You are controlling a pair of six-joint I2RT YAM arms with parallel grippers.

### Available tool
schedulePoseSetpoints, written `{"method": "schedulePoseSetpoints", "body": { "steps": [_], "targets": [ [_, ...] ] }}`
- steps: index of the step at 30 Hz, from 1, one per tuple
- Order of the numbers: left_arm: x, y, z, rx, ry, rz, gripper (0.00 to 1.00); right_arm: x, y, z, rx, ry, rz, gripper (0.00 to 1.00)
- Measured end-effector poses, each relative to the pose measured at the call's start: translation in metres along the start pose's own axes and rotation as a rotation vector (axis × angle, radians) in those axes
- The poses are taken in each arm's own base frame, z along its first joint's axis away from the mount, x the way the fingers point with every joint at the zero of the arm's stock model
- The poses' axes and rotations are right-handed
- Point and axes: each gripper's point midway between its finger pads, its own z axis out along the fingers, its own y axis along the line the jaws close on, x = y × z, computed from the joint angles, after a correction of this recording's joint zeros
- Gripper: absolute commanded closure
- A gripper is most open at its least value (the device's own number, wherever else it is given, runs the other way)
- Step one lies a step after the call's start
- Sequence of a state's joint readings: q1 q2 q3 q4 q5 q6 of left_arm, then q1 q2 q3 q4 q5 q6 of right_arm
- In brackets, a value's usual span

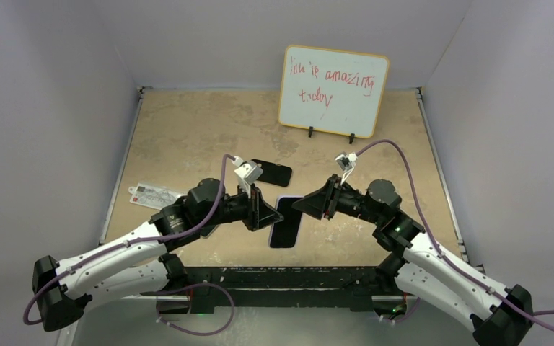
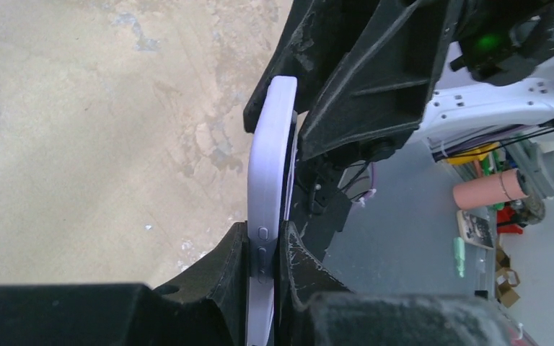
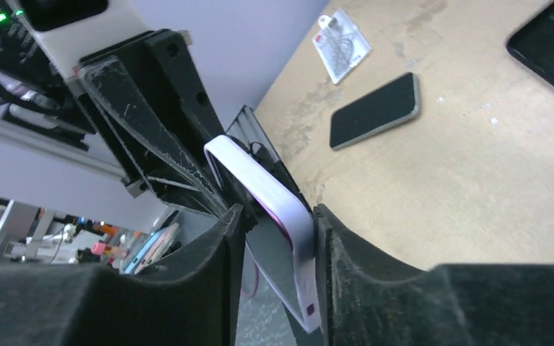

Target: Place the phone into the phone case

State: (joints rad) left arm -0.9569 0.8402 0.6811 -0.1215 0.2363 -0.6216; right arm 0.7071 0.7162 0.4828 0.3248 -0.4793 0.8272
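mid-task view. the phone (image 1: 286,222), light-edged, is held clear of the counter (image 1: 187,130) between the two arms. the left tool (image 1: 268,214) is closed on it, one finger on each face near the side buttons. the right tool (image 1: 305,205) is opening around the opposite side. the phone case (image 1: 272,171) is the light purple one around the held phone. a second phone (image 3: 375,109) lies by the left arm. judged stage: pickup done; pressing the phone fully into the case remains.
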Motion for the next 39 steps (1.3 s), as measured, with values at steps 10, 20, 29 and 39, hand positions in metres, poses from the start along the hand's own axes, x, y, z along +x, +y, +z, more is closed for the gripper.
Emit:
{"method": "schedulePoseSetpoints", "body": {
  "steps": [10, 20, 29, 39],
  "targets": [
    [0.011, 0.033, 0.021, -0.126, 0.024, -0.02, 1.0, -0.024, -0.009, -0.022, 0.211, -0.092, 0.035, 0.01],
    [0.018, 0.073, 0.113, -0.129, 0.05, -0.146, 1.0, -0.038, -0.009, -0.059, 0.37, -0.146, -0.009, 0.01],
    [-0.032, 0.094, 0.215, 0.046, -0.045, -0.284, 1.0, -0.047, -0.004, -0.081, 0.429, -0.191, -0.037, 0.01],
    [0.01, 0.151, 0.243, 0.006, 0.023, -0.439, 0.86, -0.036, -0.022, -0.083, 0.508, -0.145, -0.022, 0.01]
  ]
}}
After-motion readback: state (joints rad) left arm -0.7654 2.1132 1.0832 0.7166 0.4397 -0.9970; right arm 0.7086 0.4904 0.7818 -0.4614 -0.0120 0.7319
